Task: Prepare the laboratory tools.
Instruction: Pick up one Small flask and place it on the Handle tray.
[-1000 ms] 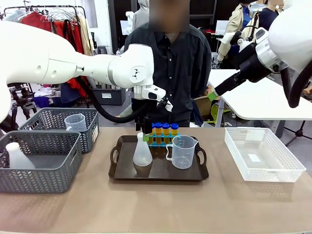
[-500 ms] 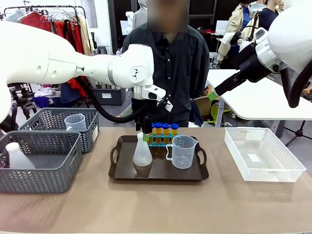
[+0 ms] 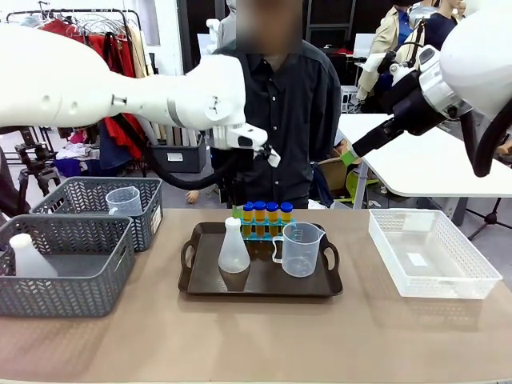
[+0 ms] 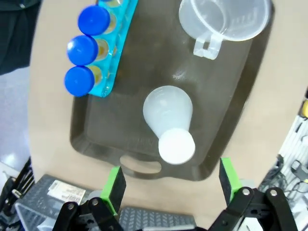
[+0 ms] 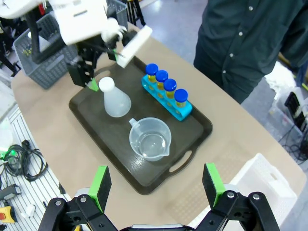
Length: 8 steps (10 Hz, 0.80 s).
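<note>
Lab tools upright on the tray

White conical flask [image 3: 234,250] left, clear handled beaker [image 3: 301,249] right; behind them, four blue-capped amber tubes [image 3: 267,214] stand in the blue rack [image 3: 266,234].

A tray [image 3: 210,286] sits at the middle of the counter [image 3: 256,344]. On it, the conical flask [image 3: 234,250] stands to the left and the measuring beaker [image 3: 301,249] to the right, with the rack [image 3: 265,234] of four tubes [image 3: 266,213] behind them, toward the person [image 3: 276,104]. Left of the tray are two mesh baskets, the nearer one [image 3: 64,276] holding a bottle [image 3: 27,258], the farther one [image 3: 94,200] holding a cup [image 3: 124,201]. A third basket [image 3: 432,254] lies right of the tray. The left claw [image 4: 168,185] hangs above the tray's end by the flask; the right claw [image 5: 156,185] is high over the counter.
</note>
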Motion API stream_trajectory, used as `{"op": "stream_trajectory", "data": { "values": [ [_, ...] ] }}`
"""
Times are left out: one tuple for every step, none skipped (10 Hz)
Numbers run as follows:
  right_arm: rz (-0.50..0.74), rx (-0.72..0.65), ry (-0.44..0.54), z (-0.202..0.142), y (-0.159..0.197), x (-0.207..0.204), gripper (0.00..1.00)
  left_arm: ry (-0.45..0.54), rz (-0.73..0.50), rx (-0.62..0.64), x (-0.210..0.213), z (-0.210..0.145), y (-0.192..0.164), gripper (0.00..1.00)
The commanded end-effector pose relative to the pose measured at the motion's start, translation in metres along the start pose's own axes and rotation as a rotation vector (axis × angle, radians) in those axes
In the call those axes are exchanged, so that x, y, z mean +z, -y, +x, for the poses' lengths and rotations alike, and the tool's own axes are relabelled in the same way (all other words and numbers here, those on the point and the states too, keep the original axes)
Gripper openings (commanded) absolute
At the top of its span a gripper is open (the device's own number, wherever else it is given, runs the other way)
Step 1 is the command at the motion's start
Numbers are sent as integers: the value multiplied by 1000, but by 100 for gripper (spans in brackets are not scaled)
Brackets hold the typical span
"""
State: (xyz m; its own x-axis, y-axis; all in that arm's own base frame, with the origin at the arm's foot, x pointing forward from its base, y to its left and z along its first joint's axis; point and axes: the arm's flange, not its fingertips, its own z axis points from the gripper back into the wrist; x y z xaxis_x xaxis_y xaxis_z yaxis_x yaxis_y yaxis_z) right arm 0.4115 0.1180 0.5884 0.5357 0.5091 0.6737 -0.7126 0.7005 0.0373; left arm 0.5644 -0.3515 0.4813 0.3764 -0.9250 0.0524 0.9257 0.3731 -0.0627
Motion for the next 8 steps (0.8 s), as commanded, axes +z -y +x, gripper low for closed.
{"op": "stream_trajectory", "data": {
  "values": [
    [12,-7,10,1,0,0,100,104,-29,-18,27,-32,11,100],
    [12,-7,10,1,0,0,100,158,-12,-20,45,-44,14,100],
    [12,-7,10,1,0,0,100,224,-8,-31,61,-56,19,100],
    [12,-7,10,1,0,0,100,283,1,-43,77,-68,20,100],
    [12,-7,10,1,0,0,100,330,2,-48,88,-77,23,100],
    [12,-7,10,1,0,0,100,374,30,-33,100,-90,24,100],
    [12,-7,10,1,0,0,100,420,46,-37,110,-101,24,100],
    [12,-7,10,1,0,0,100,467,67,-37,116,-113,30,100]
  ]
}}
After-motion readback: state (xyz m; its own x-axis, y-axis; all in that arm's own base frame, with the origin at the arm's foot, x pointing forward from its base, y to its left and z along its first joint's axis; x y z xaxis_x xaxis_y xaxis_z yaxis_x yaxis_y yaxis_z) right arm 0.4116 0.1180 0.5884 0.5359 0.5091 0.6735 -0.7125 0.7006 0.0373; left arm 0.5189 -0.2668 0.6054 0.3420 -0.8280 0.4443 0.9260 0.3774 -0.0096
